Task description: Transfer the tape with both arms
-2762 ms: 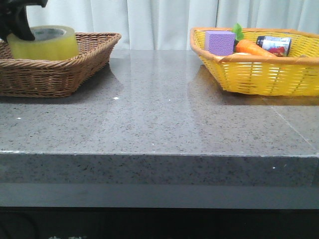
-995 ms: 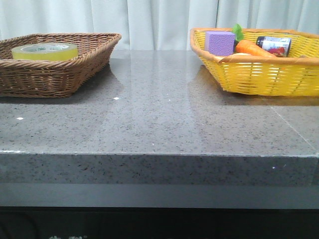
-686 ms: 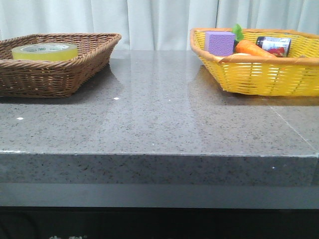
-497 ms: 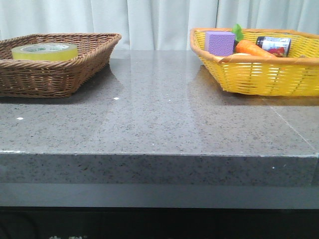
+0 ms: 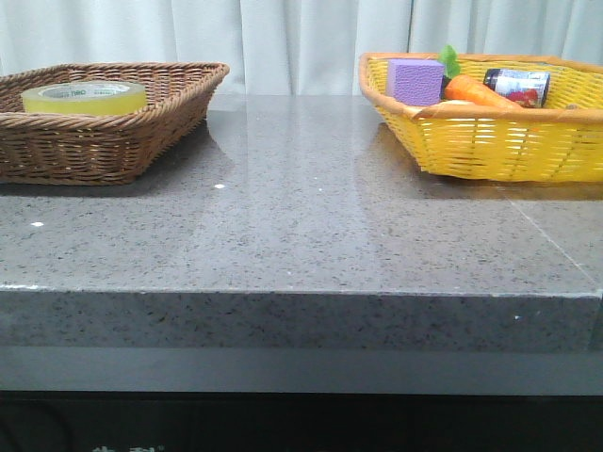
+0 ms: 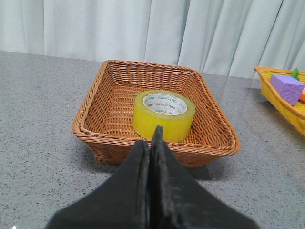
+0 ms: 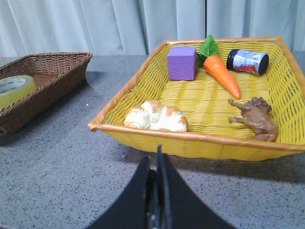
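Observation:
The yellow tape [image 5: 85,97] lies flat in the brown wicker basket [image 5: 141,118] at the table's far left. In the left wrist view the tape [image 6: 164,116] sits in the middle of that basket [image 6: 114,138]. My left gripper [image 6: 151,143] is shut and empty, held back from the basket's near rim, apart from the tape. My right gripper [image 7: 156,164] is shut and empty over bare table in front of the yellow basket [image 7: 190,138]. The tape's edge also shows in the right wrist view [image 7: 14,89]. Neither gripper shows in the front view.
The yellow basket [image 5: 490,141] at the far right holds a purple block [image 5: 415,80], a carrot [image 5: 479,91], a small jar [image 5: 518,84], a croissant [image 7: 155,116] and a toy lion [image 7: 255,118]. Grey stone tabletop [image 5: 311,207] lies between the baskets. White curtains hang behind.
2.8 s ago a black gripper held the tape above the brown basket. The tape now lies in the basket and that gripper has left the front view. Nothing moved in the last second.

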